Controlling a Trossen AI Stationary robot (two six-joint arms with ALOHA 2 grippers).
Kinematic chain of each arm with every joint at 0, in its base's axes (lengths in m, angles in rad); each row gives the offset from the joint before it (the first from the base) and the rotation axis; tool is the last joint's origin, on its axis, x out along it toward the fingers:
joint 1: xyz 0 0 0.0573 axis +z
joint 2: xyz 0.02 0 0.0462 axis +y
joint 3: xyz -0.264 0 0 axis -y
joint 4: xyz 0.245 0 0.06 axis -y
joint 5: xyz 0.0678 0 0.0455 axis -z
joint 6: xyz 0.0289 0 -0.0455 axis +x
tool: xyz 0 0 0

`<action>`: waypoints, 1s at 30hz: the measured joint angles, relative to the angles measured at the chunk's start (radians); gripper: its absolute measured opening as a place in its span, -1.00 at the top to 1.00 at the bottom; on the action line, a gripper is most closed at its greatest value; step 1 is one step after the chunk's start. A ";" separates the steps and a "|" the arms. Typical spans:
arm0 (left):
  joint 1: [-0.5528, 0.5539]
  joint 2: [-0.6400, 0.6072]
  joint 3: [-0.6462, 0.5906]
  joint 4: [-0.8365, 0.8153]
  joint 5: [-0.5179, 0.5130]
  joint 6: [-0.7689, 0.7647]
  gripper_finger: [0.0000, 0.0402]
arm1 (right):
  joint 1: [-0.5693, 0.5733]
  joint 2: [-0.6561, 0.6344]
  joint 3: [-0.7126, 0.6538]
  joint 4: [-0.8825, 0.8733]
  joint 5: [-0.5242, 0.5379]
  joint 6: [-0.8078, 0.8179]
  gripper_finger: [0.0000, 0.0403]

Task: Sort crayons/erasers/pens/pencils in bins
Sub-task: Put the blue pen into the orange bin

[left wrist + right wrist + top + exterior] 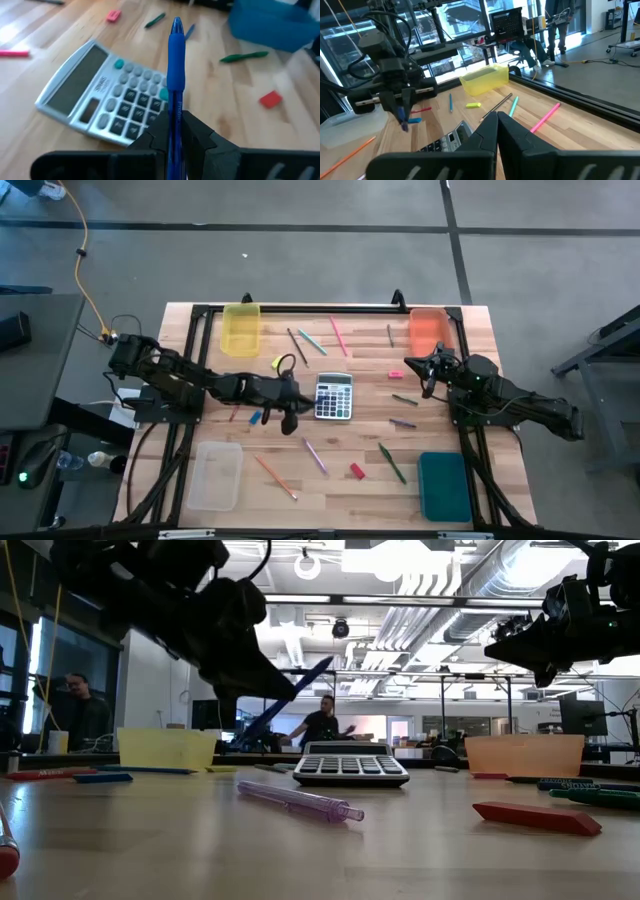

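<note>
Left gripper (175,135) fingers clamp blue pen (175,65) beside calculator (334,396), pen pointing forward; yellow bin (241,328) nearest. Right gripper (428,372) closed, empty.

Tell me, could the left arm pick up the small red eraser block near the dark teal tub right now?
Probably not yet: the left gripper is already shut on a blue pen beside the grey calculator. The red eraser lies uncovered on bare wood, nearer the teal tub.

Blue pen (175,75) base behind hand (172,131)
</note>
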 joint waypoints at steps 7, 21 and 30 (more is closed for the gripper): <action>0.009 0.000 -0.001 0.112 0.039 0.005 0.92 | 0.000 0.000 0.000 0.034 0.000 0.000 1.00; 0.072 0.150 0.010 0.499 0.198 -0.017 0.92 | 0.012 0.005 0.000 0.148 -0.034 0.116 1.00; 0.114 0.241 0.067 0.650 0.261 -0.061 0.92 | 0.122 0.135 0.000 0.261 -0.022 0.207 1.00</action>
